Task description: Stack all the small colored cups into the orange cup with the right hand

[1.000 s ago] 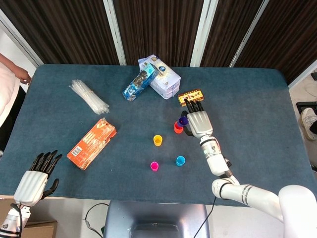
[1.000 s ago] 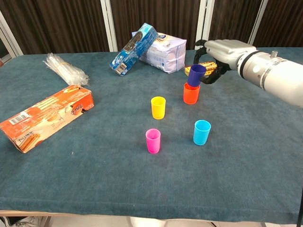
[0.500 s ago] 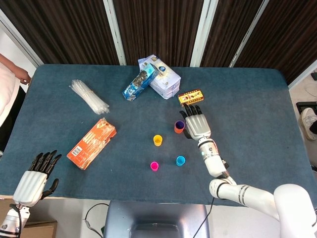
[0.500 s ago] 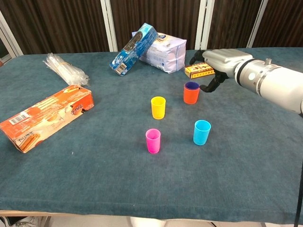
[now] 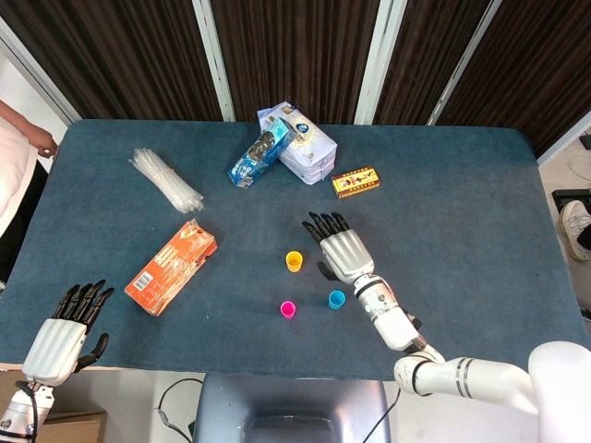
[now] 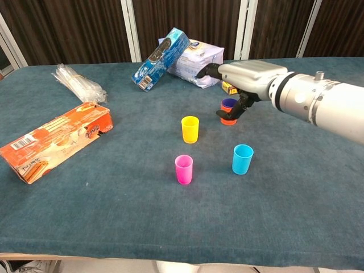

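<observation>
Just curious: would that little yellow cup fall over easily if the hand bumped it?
Probably. The yellow cup looks small, thin-walled and taller than wide, so likely light and tippy. It stands upright and empty, with nothing weighing it down. Being round, it might roll once down.

On the blue table [image 5: 462, 185] lie an orange carton [image 5: 171, 266] at the left, a clear plastic bundle [image 5: 166, 180] behind it, and — further back — a blue snack pack [image 5: 260, 157] leaning on a white bag [image 5: 307, 148], a small yellow box [image 5: 355, 181] just beside them.

Dark slatted wall panels [image 5: 295, 55] with white strips behind a blue-topped table [image 5: 480, 185].
</observation>
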Controlling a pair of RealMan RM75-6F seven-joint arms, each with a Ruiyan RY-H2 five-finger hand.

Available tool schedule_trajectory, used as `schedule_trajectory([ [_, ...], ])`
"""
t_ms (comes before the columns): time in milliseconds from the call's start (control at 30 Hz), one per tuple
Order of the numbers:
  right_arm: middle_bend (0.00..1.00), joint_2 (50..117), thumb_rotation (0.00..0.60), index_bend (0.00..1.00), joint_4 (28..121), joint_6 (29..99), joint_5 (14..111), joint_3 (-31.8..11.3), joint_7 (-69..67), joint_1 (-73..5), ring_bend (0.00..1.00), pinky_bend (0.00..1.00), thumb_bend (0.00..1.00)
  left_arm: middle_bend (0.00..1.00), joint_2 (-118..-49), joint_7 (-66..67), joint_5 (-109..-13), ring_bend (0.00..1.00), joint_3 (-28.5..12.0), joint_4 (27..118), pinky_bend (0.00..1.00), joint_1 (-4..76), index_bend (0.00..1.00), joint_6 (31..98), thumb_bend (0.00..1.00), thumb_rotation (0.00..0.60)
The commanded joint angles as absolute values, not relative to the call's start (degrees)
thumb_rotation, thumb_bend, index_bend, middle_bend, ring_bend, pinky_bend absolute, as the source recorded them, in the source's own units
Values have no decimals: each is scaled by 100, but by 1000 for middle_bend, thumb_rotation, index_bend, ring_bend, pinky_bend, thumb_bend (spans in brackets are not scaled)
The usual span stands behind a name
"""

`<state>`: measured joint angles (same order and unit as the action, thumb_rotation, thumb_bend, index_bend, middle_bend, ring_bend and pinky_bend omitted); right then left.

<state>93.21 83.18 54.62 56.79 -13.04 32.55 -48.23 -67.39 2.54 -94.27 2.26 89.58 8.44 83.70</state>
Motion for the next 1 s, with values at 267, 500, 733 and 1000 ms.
schedule_trajectory([
  [267,0,10168,600,351,7560,5320,4837,-1328,4046,-5316,0,0,513,0,-6716,201,-9425,0,230,8947,49,853,0,8352,461,600],
  [500,0,10512,600,385,7151,5250,4746,-1420,3927,-5469,0,0,514,0,-6704,166,-9410,0,223,8947,49,858,0,8344,460,600],
  [733,0,10768,600,463,6877,5234,4742,-1488,3786,-5561,0,0,513,0,-6693,126,-9431,0,227,8942,49,855,0,8365,460,600],
  [1000,10,10808,600,551,6845,5408,4785,-1494,3824,-5540,0,0,513,0,-6686,107,-9453,0,236,8932,49,855,0,8374,460,600],
])
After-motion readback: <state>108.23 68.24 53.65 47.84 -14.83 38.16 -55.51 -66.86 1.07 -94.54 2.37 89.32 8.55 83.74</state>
